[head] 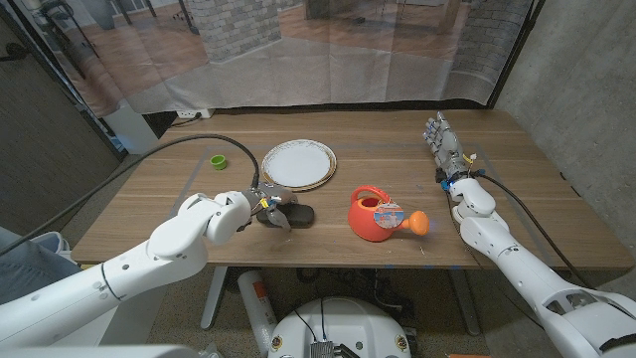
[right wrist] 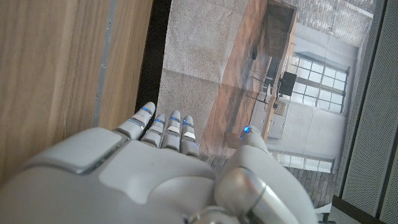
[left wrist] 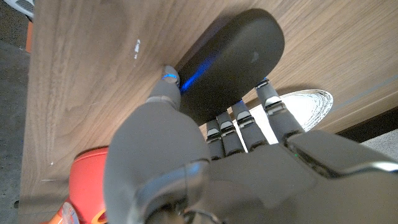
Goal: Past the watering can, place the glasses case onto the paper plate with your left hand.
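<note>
Now the left hand (head: 266,212) wraps thumb and fingers (left wrist: 239,127) around the glasses case (head: 295,214); squeeze firmly, lift level toward the paper plate (head: 298,164).

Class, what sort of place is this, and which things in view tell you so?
Probably an indoor robot test room: a wooden table with small props such as a watering can, backed by an opaque sheet printed with a room scene.

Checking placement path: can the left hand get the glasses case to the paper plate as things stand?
Probably yes. The left hand grips the glasses case; the paper plate lies just beyond it, nothing between, and the watering can sits off to the side.
</note>
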Robot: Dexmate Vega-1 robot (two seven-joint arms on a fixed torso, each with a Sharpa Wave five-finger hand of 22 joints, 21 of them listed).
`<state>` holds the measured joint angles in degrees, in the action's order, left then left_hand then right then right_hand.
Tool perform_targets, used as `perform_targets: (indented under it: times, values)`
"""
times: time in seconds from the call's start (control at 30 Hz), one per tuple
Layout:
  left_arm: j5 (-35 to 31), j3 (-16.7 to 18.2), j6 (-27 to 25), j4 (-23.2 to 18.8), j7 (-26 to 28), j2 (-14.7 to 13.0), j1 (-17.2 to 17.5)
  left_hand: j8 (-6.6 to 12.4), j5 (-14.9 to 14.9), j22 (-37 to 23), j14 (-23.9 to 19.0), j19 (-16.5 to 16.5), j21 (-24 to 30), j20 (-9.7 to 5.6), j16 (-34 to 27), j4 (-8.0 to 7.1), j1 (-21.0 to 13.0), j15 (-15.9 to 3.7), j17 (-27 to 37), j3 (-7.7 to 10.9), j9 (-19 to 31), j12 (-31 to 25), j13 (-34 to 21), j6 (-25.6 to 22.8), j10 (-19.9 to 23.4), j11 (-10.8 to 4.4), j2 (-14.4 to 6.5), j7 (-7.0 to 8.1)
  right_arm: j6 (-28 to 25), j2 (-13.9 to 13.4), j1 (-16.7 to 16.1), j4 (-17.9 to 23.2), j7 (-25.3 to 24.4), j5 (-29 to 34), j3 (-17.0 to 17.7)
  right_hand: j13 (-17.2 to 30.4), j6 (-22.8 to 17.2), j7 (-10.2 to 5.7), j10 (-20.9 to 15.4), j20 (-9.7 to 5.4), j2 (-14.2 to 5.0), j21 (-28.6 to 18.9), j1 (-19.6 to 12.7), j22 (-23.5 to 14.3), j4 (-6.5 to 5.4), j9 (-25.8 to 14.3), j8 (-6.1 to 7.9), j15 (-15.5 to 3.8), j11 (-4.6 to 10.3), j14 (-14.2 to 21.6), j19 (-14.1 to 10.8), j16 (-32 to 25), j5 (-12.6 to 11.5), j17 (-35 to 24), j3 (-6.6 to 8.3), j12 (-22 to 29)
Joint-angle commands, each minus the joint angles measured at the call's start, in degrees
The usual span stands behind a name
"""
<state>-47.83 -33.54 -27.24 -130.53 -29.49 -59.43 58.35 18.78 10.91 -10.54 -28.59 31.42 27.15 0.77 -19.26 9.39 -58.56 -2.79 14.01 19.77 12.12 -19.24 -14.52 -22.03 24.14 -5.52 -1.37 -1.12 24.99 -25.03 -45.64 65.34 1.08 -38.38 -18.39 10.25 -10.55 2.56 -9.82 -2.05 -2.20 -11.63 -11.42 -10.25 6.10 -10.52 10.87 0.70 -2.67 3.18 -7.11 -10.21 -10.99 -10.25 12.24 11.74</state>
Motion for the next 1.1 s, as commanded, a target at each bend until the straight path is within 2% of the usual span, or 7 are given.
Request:
perform_targets:
  times: [0.03,0.6,0.7,1.1]
  values:
    - [1.20,1.22,0.80,0.26,1.67,-0.79,-0.75,0.26,-0.16,-0.19,-0.08,2.14,0.32,-2.83,0.27,-0.67,-6.56,-2.23,0.29,0.38,0.22,0.03,-0.31,-0.60,0.58,0.23,-5.73,-0.26,0.07,0.24,0.18,0.24,-0.32,0.31,-0.23,0.30,-0.62,-0.04,-0.64,-0.53,-0.53,0.21,-0.25,-0.15,-0.14,-0.33,0.34,-0.12,0.00,0.52,-0.62,-0.38,-0.15,-0.11,-0.17,0.32]
    - [2.86,3.03,1.27,-0.15,3.92,-2.20,-0.60,0.15,-0.31,-0.21,-0.29,1.91,0.38,-2.86,0.49,-0.85,-7.05,-2.36,0.57,0.61,0.26,0.18,-0.61,-0.97,0.94,-0.32,-5.77,0.03,0.24,0.30,-0.26,1.16,-1.26,0.69,-0.23,0.30,-0.61,-0.05,-0.65,-0.49,-0.57,0.23,-0.24,-0.15,-0.13,-0.33,0.33,-0.11,0.04,0.56,-0.61,-0.38,-0.15,-0.11,-0.21,0.31]
    - [3.31,3.39,1.24,-0.26,4.03,-2.44,-0.63,0.10,-0.34,-0.21,-0.28,1.87,0.39,-2.86,0.55,-0.92,-7.04,-2.28,0.60,0.59,0.27,0.15,-0.67,-0.94,1.12,0.07,-5.72,0.04,0.17,0.35,-0.18,1.19,-1.27,0.70,-0.28,0.30,-0.60,-0.06,-0.65,-0.50,-0.58,0.22,-0.24,-0.16,-0.13,-0.33,0.32,-0.09,0.06,0.56,-0.62,-0.38,-0.15,-0.11,-0.21,0.31]
    - [4.36,4.64,0.81,-0.69,5.26,-3.19,-0.83,0.06,-0.41,-0.24,-0.30,1.79,0.48,-2.69,0.76,-1.14,-7.00,-2.32,0.76,0.54,0.29,0.31,-0.86,-1.30,1.24,-0.11,-5.58,0.10,0.01,0.39,0.22,1.14,-1.08,0.80,-0.45,0.30,-0.67,-0.03,-0.69,-0.57,-0.60,0.23,-0.26,-0.16,-0.11,-0.33,0.35,-0.07,0.02,0.56,-0.64,-0.37,-0.16,-0.10,-0.23,0.32]
